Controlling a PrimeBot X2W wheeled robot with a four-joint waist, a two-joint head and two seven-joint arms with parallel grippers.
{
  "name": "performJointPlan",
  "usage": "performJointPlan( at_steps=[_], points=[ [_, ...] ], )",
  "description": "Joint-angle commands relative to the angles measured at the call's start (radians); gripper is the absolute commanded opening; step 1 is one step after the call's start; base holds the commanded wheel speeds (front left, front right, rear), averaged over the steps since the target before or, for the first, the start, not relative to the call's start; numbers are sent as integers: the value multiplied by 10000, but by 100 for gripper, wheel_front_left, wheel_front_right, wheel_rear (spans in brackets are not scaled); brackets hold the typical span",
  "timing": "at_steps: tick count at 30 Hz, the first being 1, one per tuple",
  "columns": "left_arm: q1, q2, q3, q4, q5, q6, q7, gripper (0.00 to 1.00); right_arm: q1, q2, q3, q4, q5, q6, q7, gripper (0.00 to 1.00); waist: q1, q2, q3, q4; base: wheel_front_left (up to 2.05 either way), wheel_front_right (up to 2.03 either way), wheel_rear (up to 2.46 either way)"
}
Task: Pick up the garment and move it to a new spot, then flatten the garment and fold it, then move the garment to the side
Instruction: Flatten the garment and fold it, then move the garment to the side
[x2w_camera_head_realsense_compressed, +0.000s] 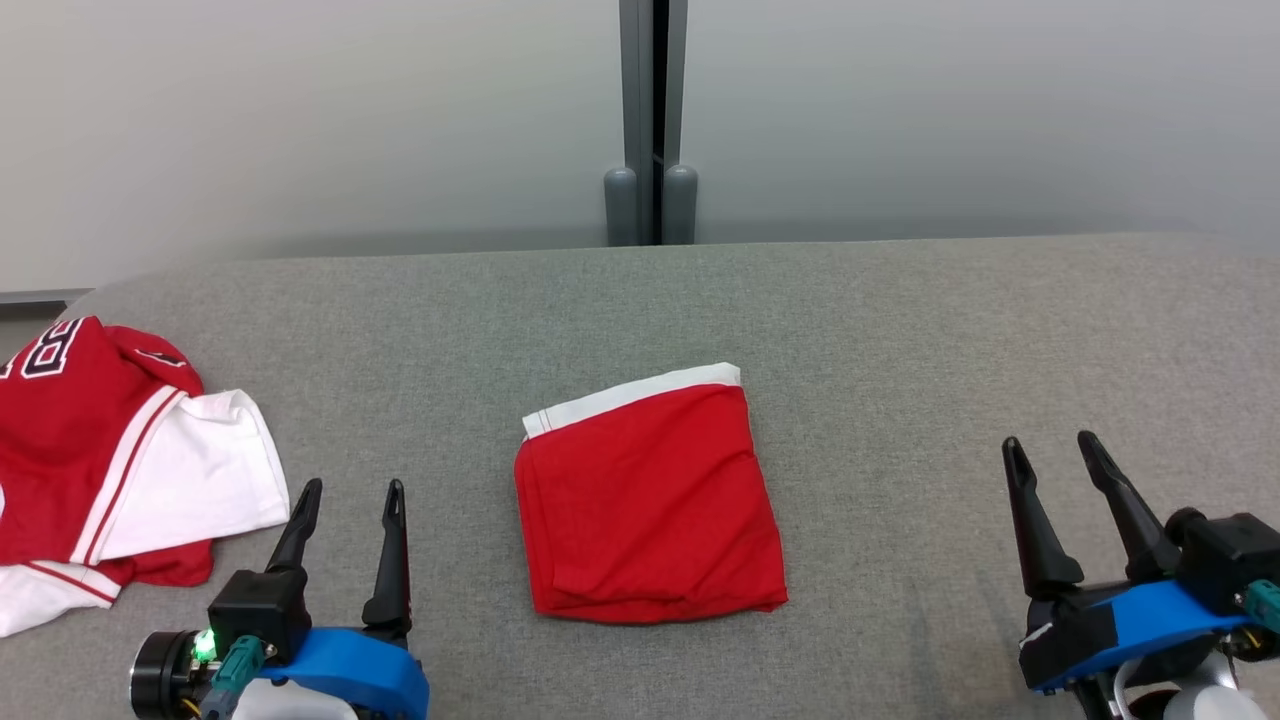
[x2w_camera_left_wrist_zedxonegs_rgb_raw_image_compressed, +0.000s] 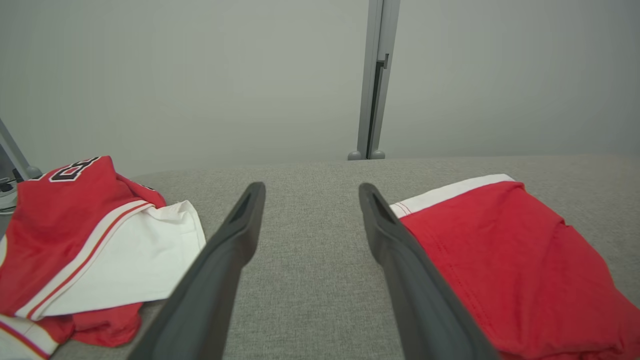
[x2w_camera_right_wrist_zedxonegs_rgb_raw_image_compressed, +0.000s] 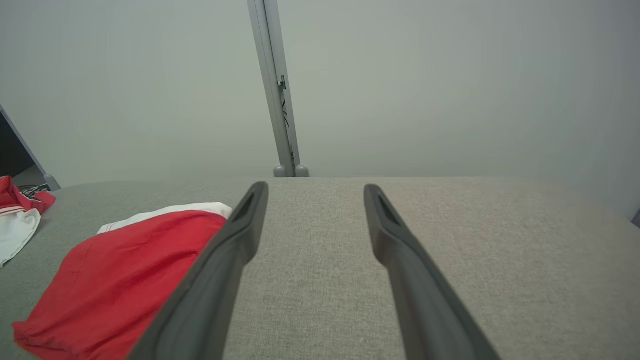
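The left claw (x2w_camera_head_realsense_compressed: 353, 485) is hanging open with nothing between its two dark fingers, which are pointing away from the robot. It is sitting to the left of the garment (x2w_camera_head_realsense_compressed: 650, 500), level with the garment's near half and close to its left edge. The right claw (x2w_camera_head_realsense_compressed: 1048, 440) is likewise standing open and empty, to the right of the garment and well apart from it, so the left arm is looking like the nearer one.

The garment, folded into a compact red block, is lying on the grey table (x2w_camera_head_realsense_compressed: 900, 330) midway between the two claws. It is running slightly longer from near to far than from side to side. Its white band is lying along the far edge, and its near edge is showing stacked layers. The whole block is turning a little, its far end leaning towards the left.

A red and white jersey (x2w_camera_head_realsense_compressed: 90, 440) is lying crumpled further left of the garment, beyond the left claw. With the fold apparently done, moving the garment aside is probably what is remaining, and a sideways reach from the left claw is looking shortest.
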Motion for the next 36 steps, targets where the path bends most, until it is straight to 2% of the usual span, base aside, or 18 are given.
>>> performJointPlan(
  at_steps=[1, 11, 26, 36],
  points=[
    [84, 64, 35, -46, -42, 49, 34, 100, 186, 90, -60, -105, -81, 0, 40, 100, 2, 0, -92, -85, 0, 0, 0],
    [499, 213, 56, -124, -138, 229, 166, 100, 1200, 571, -431, -858, -440, 0, 631, 100, 2, 0, -599, -238, 0, 0, 0],
    [507, 378, -47, -132, -200, 243, 268, 100, 1363, 724, -375, -1085, -491, 0, 858, 100, 2, 0, -710, -213, 0, 0, 0],
    [265, 503, -142, -170, -326, -68, 121, 100, 1507, 754, -468, -1171, -474, 0, 937, 100, 2, 0, -671, -78, 0, 0, 0]
  ],
)
